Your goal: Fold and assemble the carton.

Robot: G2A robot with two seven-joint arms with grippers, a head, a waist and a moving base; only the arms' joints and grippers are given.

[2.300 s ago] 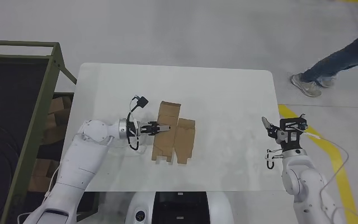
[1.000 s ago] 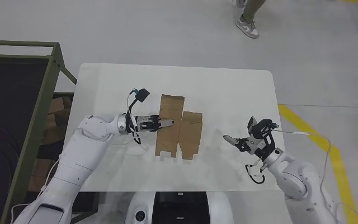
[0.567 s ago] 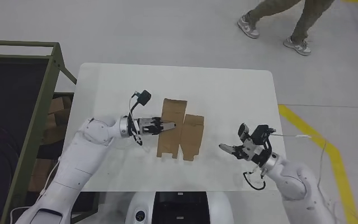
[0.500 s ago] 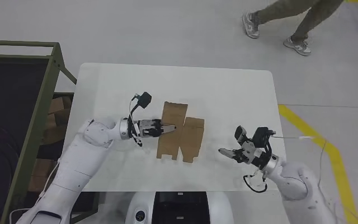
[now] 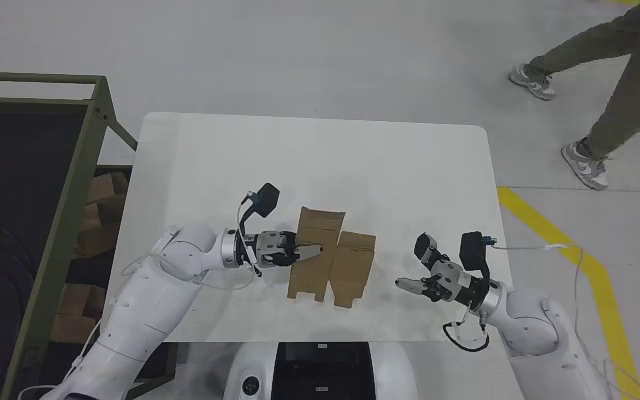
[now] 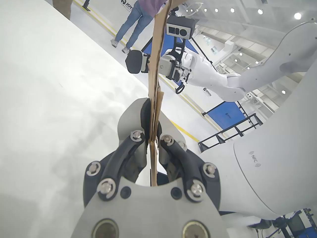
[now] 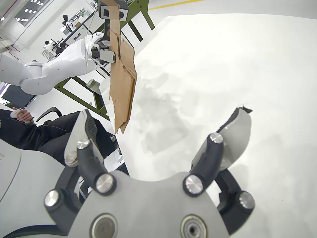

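Observation:
A flattened brown carton (image 5: 330,262) hangs a little above the white table (image 5: 400,170), near its front middle. My left gripper (image 5: 298,250) is shut on the carton's left edge. In the left wrist view the carton (image 6: 158,50) stands edge-on, pinched between the fingertips of the left gripper (image 6: 151,111). My right gripper (image 5: 413,266) is open to the right of the carton, a short gap away, with nothing in it. The right wrist view shows the right gripper (image 7: 163,115) spread wide, and beyond it the carton (image 7: 122,80) with flaps hanging, held by the left gripper (image 7: 109,55).
A green metal rack (image 5: 60,200) holding stacked cardboard (image 5: 100,215) stands off the table's left edge. The table's back half is bare white surface. Both arms are low over the front edge.
The left gripper has lifted the carton and carried it right and toward the front edge. The right arm has swung in from the table's right edge toward the carton, its gripper open.

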